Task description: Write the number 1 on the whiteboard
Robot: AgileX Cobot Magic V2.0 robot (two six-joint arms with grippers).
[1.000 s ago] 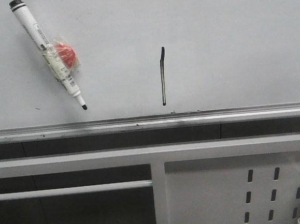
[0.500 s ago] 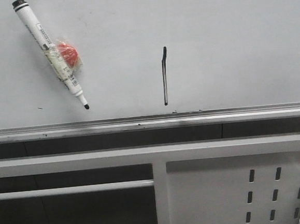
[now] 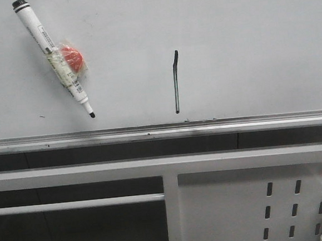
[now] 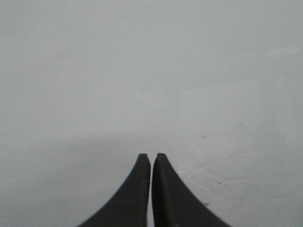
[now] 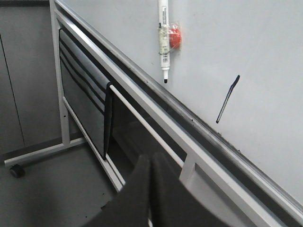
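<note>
Your number 1 [image 3: 176,81] already stands on the whiteboard [image 3: 255,40], just above the tray rail [image 3: 162,132]; the writing looks done. The marker [image 3: 54,54] clings to the board, off to the left. Both your left hand [image 4: 151,163] and right hand [image 5: 150,165] are pressed together, holding nothing.

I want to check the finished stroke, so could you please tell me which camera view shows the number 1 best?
The front view: the number 1 faces the camera squarely on the whiteboard, its single stroke clear. The right wrist view shows it slanted and smaller; the left wrist view shows none of it.
</note>
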